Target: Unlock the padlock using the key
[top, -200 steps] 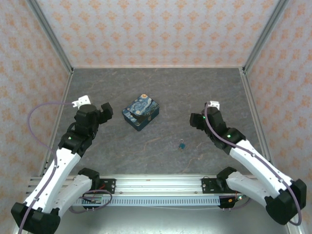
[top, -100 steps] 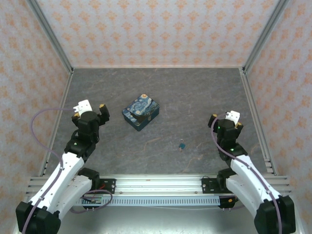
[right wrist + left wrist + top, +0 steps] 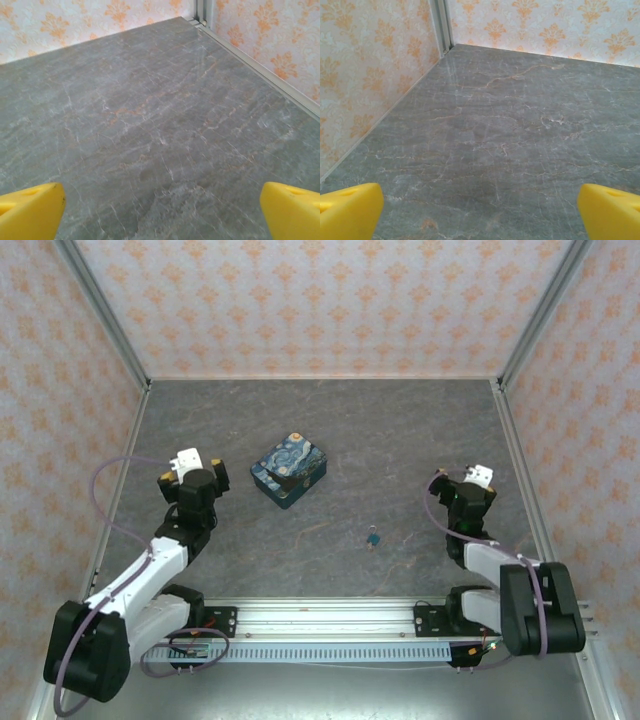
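well, both grippers are released, jaws spread wide, and neither holds anything. seen from above, the left gripper [image 3: 190, 470] sits over the left part of the grey marbled table [image 3: 400, 430], pointing away from the bases. it is near the left side of the painted box [image 3: 289, 470] and apart from it. in the left wrist view its yellow fingers [image 3: 347, 210] sit at the two lower corners, far from each other, with table surface between them. the wallpapered wall [image 3: 380, 60] and a metal corner post [image 3: 442, 25] stand beyond. the right gripper [image 3: 468, 485] is over the right part of the table, near the right wall, also pointing away. in the right wrist view its yellow fingers [image 3: 30, 207] are likewise out at the lower corners, table surface between them. the padlock [image 3: 373, 538], a tiny teal thing, lies on the table between the two arms, nearer the right one. it is on the near side of the painted box and well apart from both grippers. its shackle is too small to tell whether it is locked
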`<move>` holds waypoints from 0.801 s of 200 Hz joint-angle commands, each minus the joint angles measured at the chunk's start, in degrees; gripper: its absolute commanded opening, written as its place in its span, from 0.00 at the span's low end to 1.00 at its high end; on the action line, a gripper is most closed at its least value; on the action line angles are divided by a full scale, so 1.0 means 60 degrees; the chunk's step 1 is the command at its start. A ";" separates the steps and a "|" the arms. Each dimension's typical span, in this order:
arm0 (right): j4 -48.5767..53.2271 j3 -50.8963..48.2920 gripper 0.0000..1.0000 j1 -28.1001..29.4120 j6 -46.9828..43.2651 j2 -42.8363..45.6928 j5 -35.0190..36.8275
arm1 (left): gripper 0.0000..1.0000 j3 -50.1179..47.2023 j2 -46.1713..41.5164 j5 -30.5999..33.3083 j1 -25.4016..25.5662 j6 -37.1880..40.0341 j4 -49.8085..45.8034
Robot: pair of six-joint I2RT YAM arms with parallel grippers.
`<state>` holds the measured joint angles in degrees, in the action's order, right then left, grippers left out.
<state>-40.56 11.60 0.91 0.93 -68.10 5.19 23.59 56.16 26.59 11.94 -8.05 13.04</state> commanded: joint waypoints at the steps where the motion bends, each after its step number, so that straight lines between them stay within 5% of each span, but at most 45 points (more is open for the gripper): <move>1: -0.1567 0.0227 0.99 -0.0193 -0.0305 -0.0573 -0.1031 | 1.00 -0.0261 0.0551 0.0179 -0.0179 0.0592 0.1800; 62: -0.3088 0.0770 0.99 -0.0224 -0.0551 -0.3097 -0.1671 | 1.00 -0.0598 0.2687 -0.0670 -0.0530 0.1416 0.4242; 96: -0.0481 0.2100 0.99 -0.0278 -0.0699 -0.3150 -0.2073 | 1.00 -0.0739 0.3794 -0.1285 -0.0907 0.1335 0.5546; 124: -0.0785 0.2027 0.99 -0.0314 -0.0557 -0.3219 -0.1839 | 1.00 -0.0762 0.4862 -0.1592 -0.1184 0.1132 0.6558; 160: -0.0725 0.2037 0.99 -0.0309 -0.0536 -0.3208 -0.1757 | 1.00 -0.0061 0.4942 -0.2054 -0.1287 0.1157 0.5351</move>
<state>-45.98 23.57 -0.58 -2.24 -86.96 -5.61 20.67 85.49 16.43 4.86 -1.21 43.86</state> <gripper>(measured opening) 0.992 0.998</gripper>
